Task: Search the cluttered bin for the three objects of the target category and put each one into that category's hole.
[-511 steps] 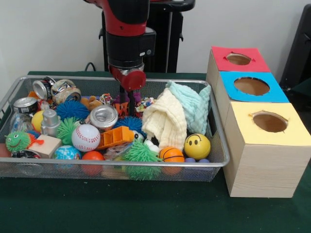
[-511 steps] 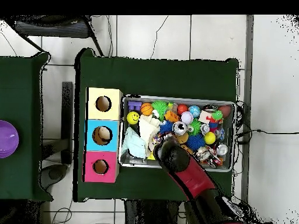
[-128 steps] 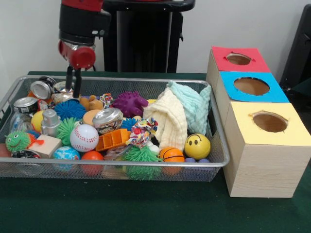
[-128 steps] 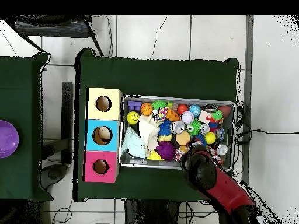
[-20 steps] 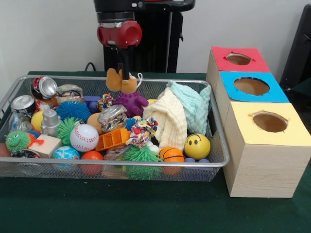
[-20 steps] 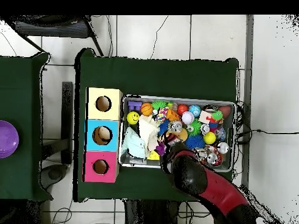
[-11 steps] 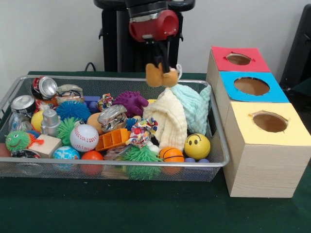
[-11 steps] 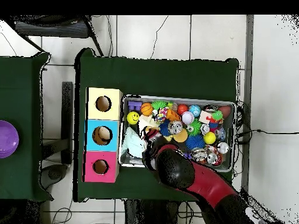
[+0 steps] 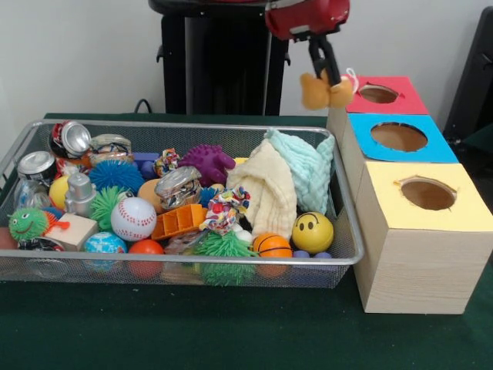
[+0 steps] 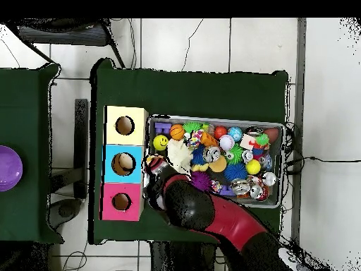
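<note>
In the front view my gripper [image 9: 324, 75] is shut on the tan-brown plush animal [image 9: 314, 92]. It holds the plush in the air, just left of the red-topped box and beside the red-bordered hole [image 9: 378, 93]. The plush hangs above the right end of the wire-mesh bin [image 9: 192, 260]. In the overhead view my red and black arm [image 10: 185, 206] covers the gripper and the plush, between the bin [image 10: 283, 162] and the red-bordered hole [image 10: 121, 202]. I see no striped orange plush and no yellow duck among the clutter.
The blue-bordered hole [image 9: 398, 136] and the yellow-bordered hole [image 9: 427, 193] lie nearer the camera on the same row of boxes. The bin holds cream and mint cloths [image 9: 269, 189], a baseball [image 9: 135, 219], a smiley ball [image 9: 312, 231], a purple spiky ball [image 9: 206, 162] and cans.
One second ago my gripper held the tan-brown plush over the back middle of the bin. It has carried it to the right and higher, up to the red-topped box.
</note>
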Controlling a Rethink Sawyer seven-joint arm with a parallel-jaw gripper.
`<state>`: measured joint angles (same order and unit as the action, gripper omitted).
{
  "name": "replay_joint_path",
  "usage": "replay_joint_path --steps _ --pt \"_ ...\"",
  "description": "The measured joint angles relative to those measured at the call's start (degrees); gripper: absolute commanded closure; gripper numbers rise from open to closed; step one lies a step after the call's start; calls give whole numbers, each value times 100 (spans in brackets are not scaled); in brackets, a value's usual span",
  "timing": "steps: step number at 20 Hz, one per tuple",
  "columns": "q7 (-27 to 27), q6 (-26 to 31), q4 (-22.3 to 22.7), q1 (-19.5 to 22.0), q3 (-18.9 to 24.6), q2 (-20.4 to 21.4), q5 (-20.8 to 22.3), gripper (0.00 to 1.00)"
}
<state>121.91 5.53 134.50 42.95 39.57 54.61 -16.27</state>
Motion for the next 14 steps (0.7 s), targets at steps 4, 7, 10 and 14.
replay_joint_path --steps 4,7,10,14 --pt "0 27 159 8 380 91 -270 100" --pt "0 27 294 71 720 73 -424 100" --pt "1 26 379 131 958 25 -493 100" --pt "71 26 635 290 1461 -173 -601 100"
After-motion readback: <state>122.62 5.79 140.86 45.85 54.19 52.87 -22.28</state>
